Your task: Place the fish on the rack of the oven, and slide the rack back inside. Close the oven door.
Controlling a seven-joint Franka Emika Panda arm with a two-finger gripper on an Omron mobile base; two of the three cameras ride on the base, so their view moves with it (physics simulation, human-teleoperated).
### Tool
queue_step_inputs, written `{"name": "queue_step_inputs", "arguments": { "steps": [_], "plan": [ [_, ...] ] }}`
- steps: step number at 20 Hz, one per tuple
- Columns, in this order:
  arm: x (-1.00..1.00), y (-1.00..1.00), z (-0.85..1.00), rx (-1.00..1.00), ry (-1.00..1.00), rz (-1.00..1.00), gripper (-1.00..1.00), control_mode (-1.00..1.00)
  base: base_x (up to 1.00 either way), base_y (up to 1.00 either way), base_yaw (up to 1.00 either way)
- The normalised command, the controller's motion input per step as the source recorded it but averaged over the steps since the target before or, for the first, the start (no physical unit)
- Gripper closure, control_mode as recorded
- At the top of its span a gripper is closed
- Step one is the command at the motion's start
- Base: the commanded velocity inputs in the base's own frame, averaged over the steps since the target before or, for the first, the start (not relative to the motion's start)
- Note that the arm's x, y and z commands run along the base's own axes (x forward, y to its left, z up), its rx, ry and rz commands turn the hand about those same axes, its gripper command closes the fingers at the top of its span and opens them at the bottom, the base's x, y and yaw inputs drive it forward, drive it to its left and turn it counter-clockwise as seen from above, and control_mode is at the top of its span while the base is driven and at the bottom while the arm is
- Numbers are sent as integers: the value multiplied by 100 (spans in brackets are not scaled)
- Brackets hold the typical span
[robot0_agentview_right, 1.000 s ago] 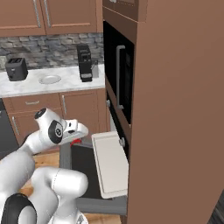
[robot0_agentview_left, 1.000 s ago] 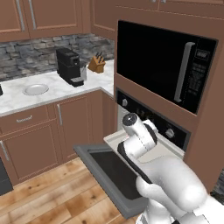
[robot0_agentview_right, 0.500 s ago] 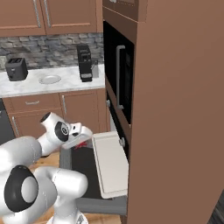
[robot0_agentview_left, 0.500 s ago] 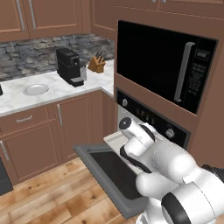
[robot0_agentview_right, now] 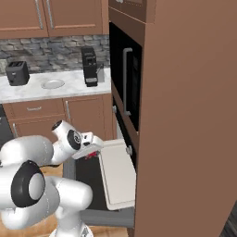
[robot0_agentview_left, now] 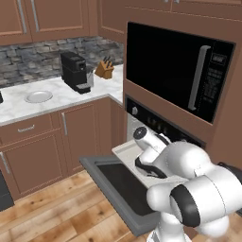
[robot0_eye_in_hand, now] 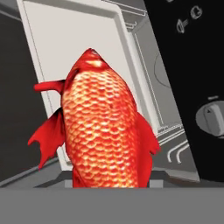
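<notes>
The red-orange fish hangs head-up in my gripper, which is shut on it; in the hand view its body hides my fingertips. From the right base view the fish shows as a red sliver at the near left edge of the rack. The light-grey rack is pulled out over the oven door, which lies dropped open and flat. Behind the fish the rack and the oven with its round knob are in view. The oven cavity stands open.
Above the oven sits the black microwave with a vertical silver handle. The marble counter carries a white plate, a coffee machine and a knife block. A toaster stands at the left. Wooden floor lies beside the door.
My hand has moved down and toward the rack's near edge with the fish still held. Rack and door have not moved.
</notes>
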Motion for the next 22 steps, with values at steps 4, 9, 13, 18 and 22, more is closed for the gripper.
{"name": "queue_step_inputs", "arguments": {
  "steps": [4,9,13,18,22],
  "plan": [
    [25,-6,-34,2,0,5,100,-100,0,0,0],
    [31,-2,-42,0,0,7,100,-100,0,0,0],
    [45,0,-32,0,0,4,100,-100,0,0,0],
    [46,0,-34,0,0,2,100,-100,0,0,0],
    [47,0,-46,0,0,1,100,-100,0,0,0]
  ]
}}
